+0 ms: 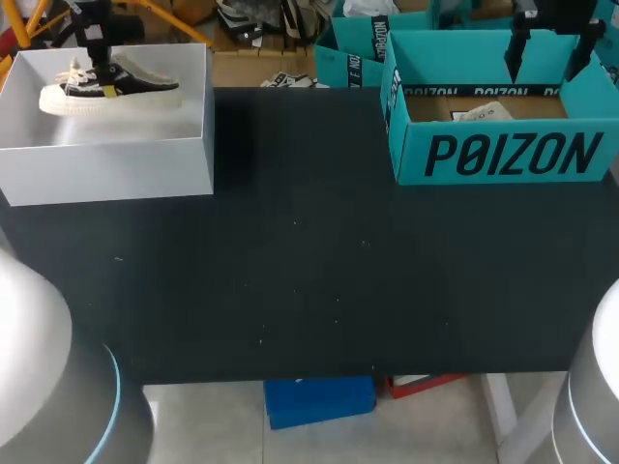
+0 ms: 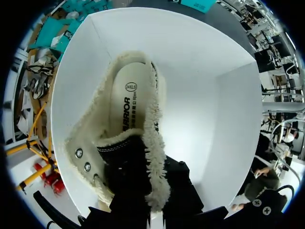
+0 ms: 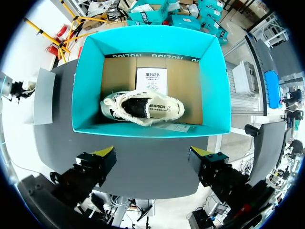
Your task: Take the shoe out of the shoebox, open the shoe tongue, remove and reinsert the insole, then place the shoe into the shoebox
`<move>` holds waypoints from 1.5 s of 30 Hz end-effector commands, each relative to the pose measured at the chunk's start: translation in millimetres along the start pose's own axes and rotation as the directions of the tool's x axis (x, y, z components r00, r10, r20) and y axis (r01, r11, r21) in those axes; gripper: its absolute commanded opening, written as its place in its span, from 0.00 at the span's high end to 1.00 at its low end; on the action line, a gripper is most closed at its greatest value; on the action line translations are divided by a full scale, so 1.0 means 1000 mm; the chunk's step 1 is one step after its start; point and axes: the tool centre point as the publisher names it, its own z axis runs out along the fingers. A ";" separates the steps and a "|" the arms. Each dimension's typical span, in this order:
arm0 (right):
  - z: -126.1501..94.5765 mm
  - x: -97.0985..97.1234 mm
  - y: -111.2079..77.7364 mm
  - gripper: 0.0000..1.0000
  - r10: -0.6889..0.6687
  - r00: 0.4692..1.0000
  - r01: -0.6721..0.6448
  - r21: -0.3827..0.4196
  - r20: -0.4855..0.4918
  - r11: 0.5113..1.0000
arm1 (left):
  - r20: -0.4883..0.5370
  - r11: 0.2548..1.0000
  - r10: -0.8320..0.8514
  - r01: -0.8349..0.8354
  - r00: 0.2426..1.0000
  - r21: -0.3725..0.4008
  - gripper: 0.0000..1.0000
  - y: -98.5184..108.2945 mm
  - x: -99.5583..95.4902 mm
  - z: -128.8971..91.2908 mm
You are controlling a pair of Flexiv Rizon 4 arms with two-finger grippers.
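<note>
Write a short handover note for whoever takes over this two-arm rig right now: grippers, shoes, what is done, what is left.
Left gripper: down in the white box, holding the shoe there.
Right gripper: open, empty, above the teal shoebox.
Second shoe lies in the teal shoebox, next to a paper card.
Done: one shoe is gripped but still in the white box, its insole in place; whether the insole was already removed and reinserted cannot be told.
Left: at least placing that shoe into the shoebox.

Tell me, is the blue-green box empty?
No, not empty. The right wrist view looks into the open teal shoebox, and a cream shoe lies on its floor beside a paper card.
</note>
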 end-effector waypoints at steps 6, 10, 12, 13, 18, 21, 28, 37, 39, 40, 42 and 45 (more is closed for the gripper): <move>0.000 0.000 0.001 0.00 0.000 1.000 0.000 0.002 0.001 1.000 | 0.181 1.000 0.010 -0.011 0.983 0.002 1.00 -0.010 0.049 -0.081; 0.000 0.000 0.001 0.00 0.000 1.000 0.000 0.002 0.001 1.000 | 0.231 1.000 0.014 -0.017 0.973 0.013 1.00 -0.021 0.061 -0.111; 0.000 0.000 0.001 0.00 0.000 1.000 0.000 0.002 0.001 1.000 | 0.257 0.999 0.021 -0.027 0.966 0.018 1.00 -0.028 0.069 -0.125; 0.000 0.000 0.001 0.00 0.000 1.000 0.000 0.002 0.001 1.000 | 0.273 0.999 0.025 -0.032 0.962 0.022 1.00 -0.033 0.074 -0.132; 0.000 0.000 0.001 0.00 0.000 1.000 0.000 0.002 0.001 1.000 | 0.342 0.998 0.032 -0.046 0.939 0.033 1.00 -0.056 0.105 -0.158; 0.000 0.000 0.001 0.00 0.000 1.000 0.000 0.002 0.001 1.000 | 0.379 0.998 0.018 -0.040 0.925 0.050 1.00 -0.070 0.129 -0.168; 0.000 0.000 0.001 0.00 0.000 1.000 0.000 0.002 0.001 1.000 | 0.453 0.995 -0.020 -0.024 0.891 0.092 1.00 -0.094 0.190 -0.175; 0.000 0.000 0.001 0.00 0.000 1.000 0.000 0.002 0.001 1.000 | 0.565 0.995 -0.028 -0.033 0.825 0.097 1.00 -0.121 0.264 -0.149; 0.000 0.000 0.001 0.00 0.000 1.000 0.000 0.002 0.001 1.000 | 0.567 0.994 -0.028 -0.035 0.823 0.100 1.00 -0.126 0.276 -0.141; 0.000 0.000 0.001 0.00 0.000 1.000 0.000 0.002 0.001 1.000 | 0.582 0.994 -0.039 -0.027 0.812 0.105 1.00 -0.127 0.283 -0.137; 0.000 0.000 0.001 0.00 0.000 1.000 0.000 0.002 0.001 1.000 | 0.593 0.993 -0.056 -0.015 0.803 0.114 1.00 -0.129 0.293 -0.130; 0.000 0.000 0.001 0.00 0.000 1.000 0.000 0.002 0.001 1.000 | 0.628 0.996 -0.056 -0.004 0.776 0.094 1.00 -0.132 0.308 -0.117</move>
